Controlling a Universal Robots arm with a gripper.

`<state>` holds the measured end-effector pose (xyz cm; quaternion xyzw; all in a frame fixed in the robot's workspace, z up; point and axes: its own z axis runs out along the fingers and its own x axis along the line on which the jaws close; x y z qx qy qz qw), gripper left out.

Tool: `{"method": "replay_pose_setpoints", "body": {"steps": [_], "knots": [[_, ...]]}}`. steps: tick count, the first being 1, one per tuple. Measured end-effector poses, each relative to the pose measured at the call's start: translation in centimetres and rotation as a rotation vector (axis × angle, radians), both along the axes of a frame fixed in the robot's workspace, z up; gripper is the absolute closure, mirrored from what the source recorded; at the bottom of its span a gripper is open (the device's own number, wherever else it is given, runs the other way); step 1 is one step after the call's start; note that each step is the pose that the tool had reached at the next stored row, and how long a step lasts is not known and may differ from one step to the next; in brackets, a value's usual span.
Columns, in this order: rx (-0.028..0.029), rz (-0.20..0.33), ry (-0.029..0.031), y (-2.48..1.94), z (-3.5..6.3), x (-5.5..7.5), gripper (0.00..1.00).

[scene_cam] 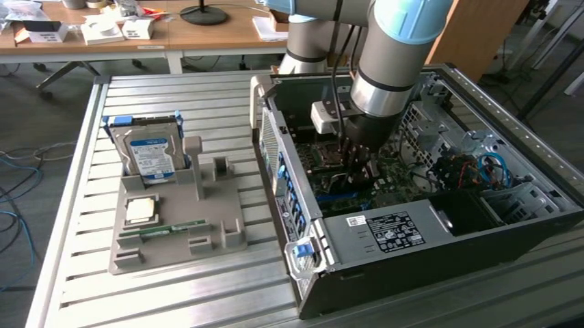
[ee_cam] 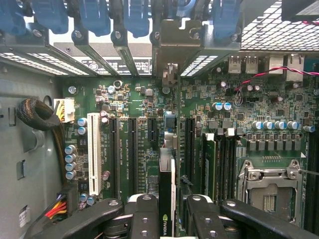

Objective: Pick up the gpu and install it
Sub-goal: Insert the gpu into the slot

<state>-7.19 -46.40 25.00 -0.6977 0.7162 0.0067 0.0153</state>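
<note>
Down inside the open computer case (scene_cam: 401, 225) at the right of the exterior frame, lying on its side on the slatted metal worktop (scene_cam: 182, 294) so the motherboard (ee_cam: 149, 99) faces up and can be reached from above. Reaching steeply down from the top of that frame, the arm (scene_cam: 392, 61), wrist nearly vertical, dark lower end sunk among the components at the case's centre. Over at the left of the frame, a grey holder tray (scene_cam: 174, 219), propping a hard drive (scene_cam: 150, 154) upright and cradling a processor chip (scene_cam: 139, 210) and a memory stick (scene_cam: 164, 231) flat, all parked well apart from the case, presumably for easy picking. Through the wrist camera, looking straight along the board: white expansion slot (ee_cam: 93, 152) and black slots side by side, rear bracket openings across the upper part, empty processor socket (ee_cam: 269, 191) at lower right. Clamped in the claw (ee_cam: 167, 209) at the bottom centre, the gpu (ee_cam: 167, 184), held edge-on, thin card running away from the lens with its logo just readable between the black fingers (ee_cam: 144, 219). Pinched narrow on both faces, a grip that likely keeps the card square. Card lined up along a black slot, lower edge seemingly near or at the connector; seated or not, impossible to say from here.
</note>
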Motion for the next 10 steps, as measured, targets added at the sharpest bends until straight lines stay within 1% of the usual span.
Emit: {"method": "replay_pose_setpoints", "body": {"steps": [10], "knots": [[-0.0002, 0.000, 0.0000, 0.00, -0.02, 0.00, 0.74]]}}
